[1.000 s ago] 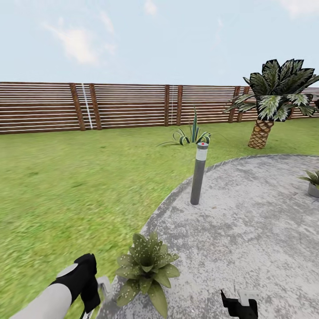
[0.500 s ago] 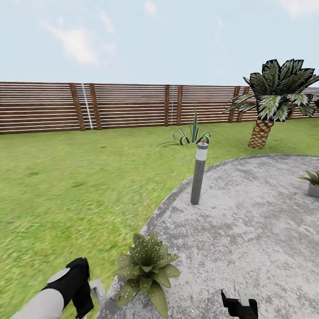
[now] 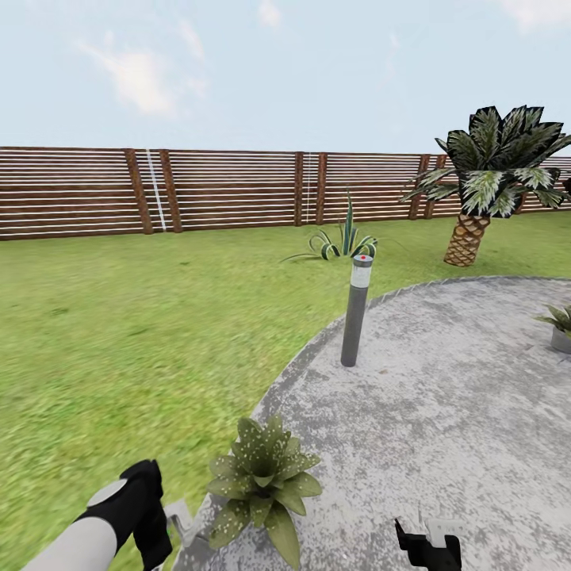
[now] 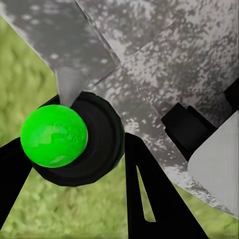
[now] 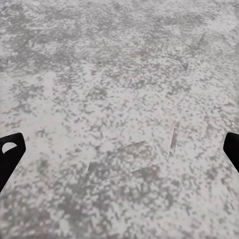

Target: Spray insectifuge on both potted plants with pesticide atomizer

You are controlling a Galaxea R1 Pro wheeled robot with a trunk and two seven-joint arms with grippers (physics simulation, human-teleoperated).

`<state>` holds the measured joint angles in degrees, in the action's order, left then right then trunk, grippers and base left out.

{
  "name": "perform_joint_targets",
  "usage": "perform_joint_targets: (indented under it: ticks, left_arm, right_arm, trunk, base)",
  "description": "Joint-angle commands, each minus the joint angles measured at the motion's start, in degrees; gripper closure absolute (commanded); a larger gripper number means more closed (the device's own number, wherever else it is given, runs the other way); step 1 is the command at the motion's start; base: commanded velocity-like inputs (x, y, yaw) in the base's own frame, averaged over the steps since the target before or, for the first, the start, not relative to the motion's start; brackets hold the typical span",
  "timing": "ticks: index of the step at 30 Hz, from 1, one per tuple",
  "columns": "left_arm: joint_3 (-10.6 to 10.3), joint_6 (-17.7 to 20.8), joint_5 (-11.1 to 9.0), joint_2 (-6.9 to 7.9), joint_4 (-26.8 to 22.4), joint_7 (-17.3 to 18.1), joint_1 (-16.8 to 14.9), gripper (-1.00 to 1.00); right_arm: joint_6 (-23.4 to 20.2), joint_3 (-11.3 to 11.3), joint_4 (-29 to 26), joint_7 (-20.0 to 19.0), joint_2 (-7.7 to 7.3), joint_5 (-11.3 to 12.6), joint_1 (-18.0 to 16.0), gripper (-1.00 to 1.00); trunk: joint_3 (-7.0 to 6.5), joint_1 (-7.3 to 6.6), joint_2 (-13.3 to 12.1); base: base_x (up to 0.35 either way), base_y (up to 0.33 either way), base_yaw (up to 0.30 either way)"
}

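Green-capped atomizer [image 4: 74, 142]: clamped in my left tool [image 4: 69, 169], body hidden.
Right tool [image 5: 119, 149]: spread wide, fingertips cut off.

You have a patio [image 3: 444, 412] that reads as rough, mottled grey stone or concrete, matt throughout; the right wrist view shows its grain as coarse speckle [image 5: 119, 89]. The lawn [image 3: 119, 333] looks soft and blurred, a matt green. The fence [image 3: 222, 190] at twelve o'clock is brown wooden slats with a dull finish. The bollard light [image 3: 355, 311] looks like matt grey metal with a paler, perhaps translucent, band near its cap. The potted plant [image 3: 263, 482] at six o'clock has smooth leaves, faintly white-speckled. In your left wrist view, the bright green ball [image 4: 54, 135] is glossy, seated on a black, rubbery-looking round part [image 4: 102, 144]; what it belongs to you cannot tell.
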<state>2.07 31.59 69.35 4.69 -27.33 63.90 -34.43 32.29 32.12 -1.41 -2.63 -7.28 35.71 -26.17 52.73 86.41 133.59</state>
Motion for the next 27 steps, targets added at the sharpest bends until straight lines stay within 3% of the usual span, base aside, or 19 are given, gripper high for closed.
perform_joint_targets:
  ticks: [1,8,16,27]
  left_arm:
    - [0.2,0.5,0.2,-0.01,0.0,0.2,0.0,1.0]
    - [0.9,0.9,-0.1,-0.24,-0.7,-0.2,0.1,1.0]
    - [1.0,0.8,-0.1,-0.46,-0.8,-0.3,0.1,1.0]
    - [1.1,0.9,-0.1,-0.3,-0.7,-1.6,0.1,1.0]
  right_arm:
    - [0.1,0.3,0.0,-0.3,-0.01,0.6,0.0,-1.0]
    - [0.1,0.3,0.0,-0.2,-0.01,0.7,0.0,-1.0]
    - [0.1,0.3,0.0,-0.2,-0.26,0.8,0.0,-1.0]
    - [0.1,0.3,0.0,-0.2,-0.19,0.8,0.0,-1.0]
  trunk:
    - [0.06,-0.01,0.0]
    - [0.06,-0.01,0.0]
    - [0.06,-0.01,0.0]
    - [0.06,-0.01,0.0]
  base:
    - [0.0,0.0,0.0]
    - [0.0,-0.027,0.047]
    - [-0.008,-0.257,0.065]
    - [-0.255,-0.167,0.0]
